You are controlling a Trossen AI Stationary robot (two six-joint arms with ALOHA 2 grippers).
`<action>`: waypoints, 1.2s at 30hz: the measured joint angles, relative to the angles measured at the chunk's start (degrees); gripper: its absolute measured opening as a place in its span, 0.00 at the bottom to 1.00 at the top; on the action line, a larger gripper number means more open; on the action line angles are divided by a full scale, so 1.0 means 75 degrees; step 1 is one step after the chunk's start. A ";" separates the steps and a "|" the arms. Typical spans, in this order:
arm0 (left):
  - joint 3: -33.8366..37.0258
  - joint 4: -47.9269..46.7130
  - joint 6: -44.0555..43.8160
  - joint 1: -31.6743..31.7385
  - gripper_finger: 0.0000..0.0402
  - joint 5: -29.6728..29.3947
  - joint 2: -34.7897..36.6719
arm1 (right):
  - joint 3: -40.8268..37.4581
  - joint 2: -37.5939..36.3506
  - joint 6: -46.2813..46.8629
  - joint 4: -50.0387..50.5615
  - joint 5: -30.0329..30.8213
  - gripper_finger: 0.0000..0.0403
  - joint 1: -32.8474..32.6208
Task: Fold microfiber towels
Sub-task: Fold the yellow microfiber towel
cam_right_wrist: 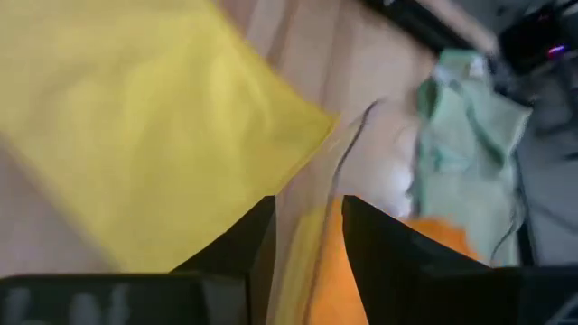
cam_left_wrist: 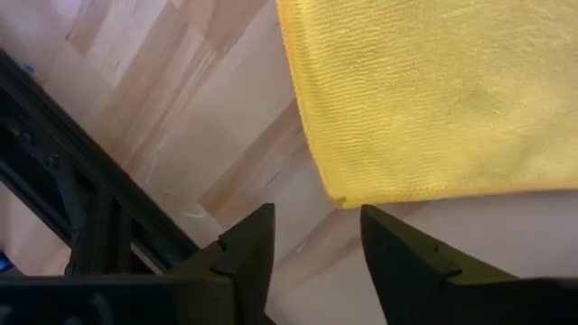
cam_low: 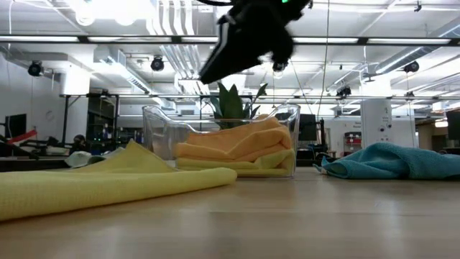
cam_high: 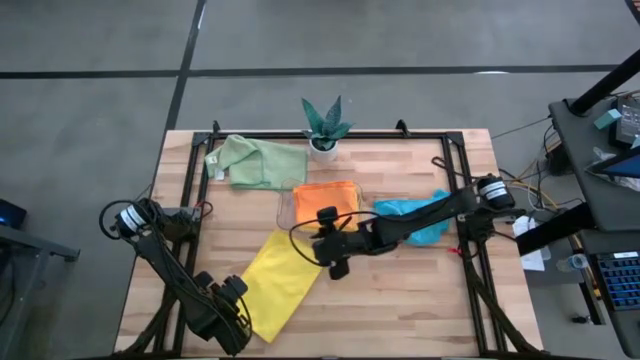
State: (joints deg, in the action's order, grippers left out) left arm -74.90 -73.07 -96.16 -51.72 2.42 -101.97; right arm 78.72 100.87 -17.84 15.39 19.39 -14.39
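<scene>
Fingers (cam_left_wrist: 253, 248) on the left gripper (cam_left_wrist: 312, 248) were parted with nothing between them, right off the corner of the yellow towel (cam_high: 275, 280) lying flat at the table's (cam_high: 400, 310) front-left. The right gripper (cam_right_wrist: 307, 235) was parted and empty too, hovering over the towel's far end next to the clear tray (cam_high: 287, 205). The tray held the orange towel (cam_high: 325, 197); the teal towel (cam_high: 420, 218) was crumpled to its right, the green one (cam_high: 255, 160) behind-left by the plant (cam_high: 325, 125).
</scene>
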 joint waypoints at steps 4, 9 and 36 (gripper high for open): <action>-0.0008 0.0167 0.0075 0.0064 0.41 -0.0149 0.0000 | -0.0430 -0.0537 0.0573 0.0649 -0.0018 0.29 -0.0321; -0.0008 0.1020 0.0239 0.0258 0.41 -0.0759 0.0000 | -0.1284 -0.1261 0.1307 0.0687 -0.0018 0.28 -0.0854; -0.0002 0.4658 0.2754 0.1898 0.41 -0.3521 -0.0950 | -0.3383 -0.1890 0.1767 -0.1989 0.0020 0.11 -0.1364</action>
State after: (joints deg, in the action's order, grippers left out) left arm -74.91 -38.14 -75.50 -37.49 -23.99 -109.10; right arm 53.34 86.70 -4.59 0.47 19.54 -24.62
